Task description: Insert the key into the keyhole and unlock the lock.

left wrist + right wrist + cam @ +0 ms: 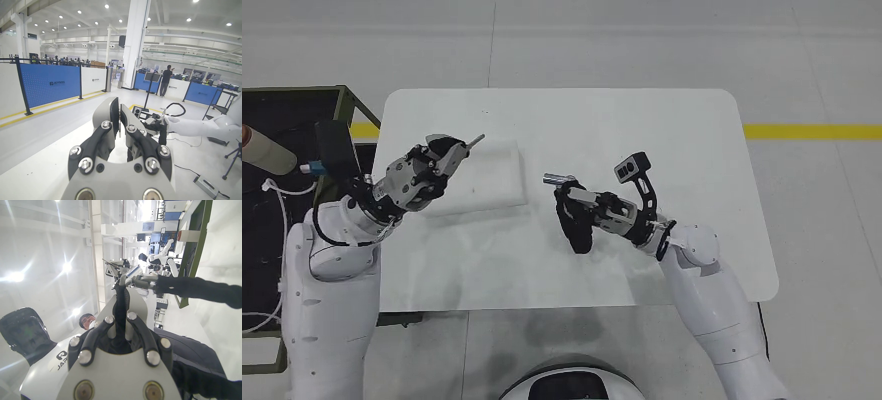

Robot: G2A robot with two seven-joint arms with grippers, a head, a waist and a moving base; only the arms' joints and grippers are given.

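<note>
A bright white hall, and in it a white table (642, 130) with a soft-looking white pad (487, 180). Both arms hang above it, facing each other, I'd guess to line up key and keyhole. The right gripper (121, 294) is clamped on the black, cloth-like strap of the lock (558, 181), and the smooth silver barrel juts beyond its fingertips. The left gripper (450, 152) pinches the thin, flat metal key (119, 123). Its blade pokes past the fingertips, well apart from the lock.
</note>
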